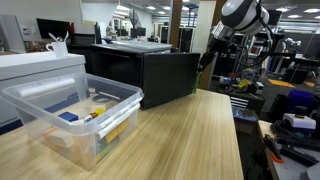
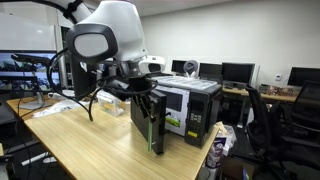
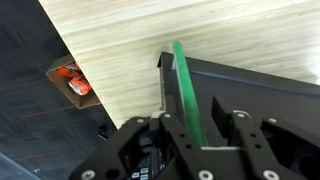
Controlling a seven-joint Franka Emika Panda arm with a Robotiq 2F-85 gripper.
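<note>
A thin green strip (image 3: 188, 90) runs lengthwise between the fingers of my gripper (image 3: 200, 125), which is part open. In an exterior view the strip runs down the free edge of a microwave's open black door (image 2: 185, 115). The wrist view shows the strip's far end at the corner of that door, next to the wooden tabletop (image 3: 130, 40). From the opposite side, the gripper (image 1: 205, 62) sits at the free edge of the door, and the strip is visible there.
A clear plastic bin (image 1: 112, 135) holding several small items stands on the wooden table (image 1: 190, 140), with a white box (image 1: 40, 65) behind it. Two orange objects in a small carton (image 3: 75, 80) lie on the floor past the table edge. Office chairs and desks surround the table.
</note>
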